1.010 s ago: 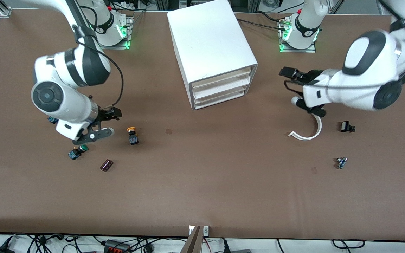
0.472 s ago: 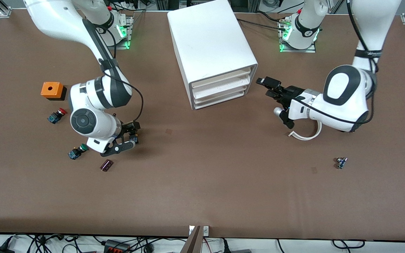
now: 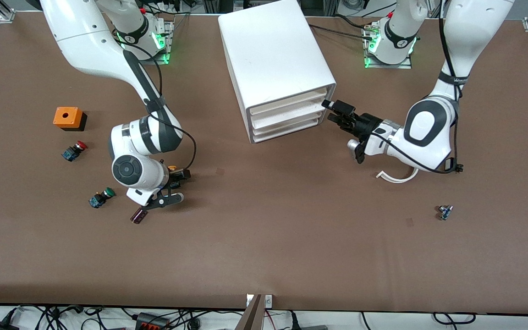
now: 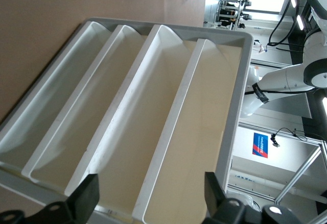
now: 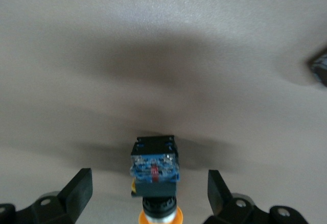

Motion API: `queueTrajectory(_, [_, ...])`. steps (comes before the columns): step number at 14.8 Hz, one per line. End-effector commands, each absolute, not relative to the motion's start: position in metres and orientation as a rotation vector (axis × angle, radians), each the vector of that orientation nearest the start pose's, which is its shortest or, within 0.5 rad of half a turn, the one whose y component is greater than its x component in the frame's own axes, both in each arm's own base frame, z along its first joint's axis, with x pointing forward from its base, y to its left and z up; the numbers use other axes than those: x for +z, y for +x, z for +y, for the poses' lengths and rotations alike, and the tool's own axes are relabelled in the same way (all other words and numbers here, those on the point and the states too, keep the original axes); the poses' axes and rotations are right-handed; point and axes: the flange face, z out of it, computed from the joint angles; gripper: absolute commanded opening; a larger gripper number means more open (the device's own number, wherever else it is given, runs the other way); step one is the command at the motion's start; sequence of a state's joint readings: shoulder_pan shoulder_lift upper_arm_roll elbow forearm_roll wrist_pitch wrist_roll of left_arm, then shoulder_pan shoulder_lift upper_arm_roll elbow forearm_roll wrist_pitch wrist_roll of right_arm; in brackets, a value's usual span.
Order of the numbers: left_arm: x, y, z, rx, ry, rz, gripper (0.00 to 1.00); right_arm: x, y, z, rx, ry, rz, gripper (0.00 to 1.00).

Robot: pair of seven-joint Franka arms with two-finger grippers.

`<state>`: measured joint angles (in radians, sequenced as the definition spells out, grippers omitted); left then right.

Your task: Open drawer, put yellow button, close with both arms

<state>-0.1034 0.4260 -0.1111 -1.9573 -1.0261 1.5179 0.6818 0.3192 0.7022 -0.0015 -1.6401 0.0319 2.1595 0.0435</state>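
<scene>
We see both pincers spread wide and grasping nothing. Our right gripper [image 3: 172, 187] sits low over the table toward the right arm's end, and the yellow button [image 5: 155, 175] lies on its side between the two fingers [image 5: 77, 191], its black-and-blue body pointing away from the wrist and its orange cap closest to the palm. Neither finger touches it yet.

Our left gripper [image 3: 335, 112] is right in front of the cabinet [image 3: 271, 59], level with the drawer [image 4: 202, 132], which looks shut like the two below it. In the left wrist view the drawer fronts fill the space ahead of the open fingers [image 4: 84, 203].

Several things could go wrong, we judge. The button lies on a rounded cap, so a squeeze that lands off-centre could roll or squirt it out from between the fingers. The dark purple part [image 3: 138, 215] lies just beside the right pincer's lower finger and could get nudged. At the cabinet, the left pincer might catch the middle drawer's lip instead of the top one, or pull the light cabinet across the table instead of sliding the drawer out.
</scene>
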Motion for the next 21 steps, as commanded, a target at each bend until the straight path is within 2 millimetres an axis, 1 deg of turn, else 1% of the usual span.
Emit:
queueTrajectory(1, [0.262,0.508,-0.216,-0.56,1.794,-0.431,0.83,0.182,0.633,0.214,0.283,-3.112,-0.369,1.0])
queueTrajectory(2, [0.262,0.502,-0.225,-0.559,1.77,-0.443,0.8,0.177,0.631,0.213,0.3,-3.113,-0.369,0.98])
queueTrajectory(3, [0.261,0.5,-0.227,-0.56,1.762,-0.443,0.8,0.172,0.627,0.211,0.321,-3.114,-0.368,0.88])
queueTrajectory(4, [0.257,0.496,-0.229,-0.571,1.76,-0.437,0.78,0.17,0.626,0.211,0.328,-3.113,-0.367,0.81])
queueTrajectory(5, [0.257,0.494,-0.233,-0.572,1.752,-0.437,0.76,0.171,0.626,0.209,0.336,-3.113,-0.362,0.66])
queueTrajectory(7, [0.25,0.493,-0.235,-0.565,1.735,-0.434,0.75,0.175,0.626,0.206,0.35,-3.113,-0.351,0.28])
queueTrajectory(8, [0.248,0.493,-0.235,-0.554,1.727,-0.446,0.73,0.181,0.628,0.207,0.344,-3.11,-0.349,0.1])
queueTrajectory(9, [0.244,0.49,-0.239,-0.548,1.709,-0.455,0.72,0.188,0.63,0.209,0.333,-3.106,-0.349,0.0])
queueTrajectory(11, [0.237,0.481,-0.245,-0.53,1.668,-0.453,0.62,0.212,0.638,0.212,0.283,-3.099,-0.364,0.0])
queueTrajectory(12, [0.235,0.478,-0.248,-0.523,1.656,-0.453,0.61,0.226,0.642,0.215,0.265,-3.095,-0.368,0.0])
queueTrajectory(13, [0.232,0.476,-0.249,-0.525,1.651,-0.457,0.54,0.244,0.649,0.22,0.241,-3.093,-0.379,0.0])
queueTrajectory(15, [0.232,0.476,-0.248,-0.523,1.65,-0.457,0.35,0.284,0.664,0.232,0.206,-3.087,-0.398,0.0])
queueTrajectory(17, [0.231,0.476,-0.247,-0.522,1.65,-0.456,0.21,0.321,0.67,0.245,0.213,-3.086,-0.428,0.0])
queueTrajectory(19, [0.233,0.48,-0.245,-0.514,1.652,-0.458,0.14,0.362,0.675,0.26,0.163,-3.075,-0.455,0.0])
queueTrajectory(20, [0.233,0.482,-0.245,-0.511,1.656,-0.458,0.12,0.383,0.677,0.268,0.131,-3.069,-0.472,0.0])
queueTrajectory(21, [0.232,0.485,-0.243,-0.503,1.666,-0.455,0.11,0.4,0.678,0.276,0.095,-3.061,-0.486,0.0])
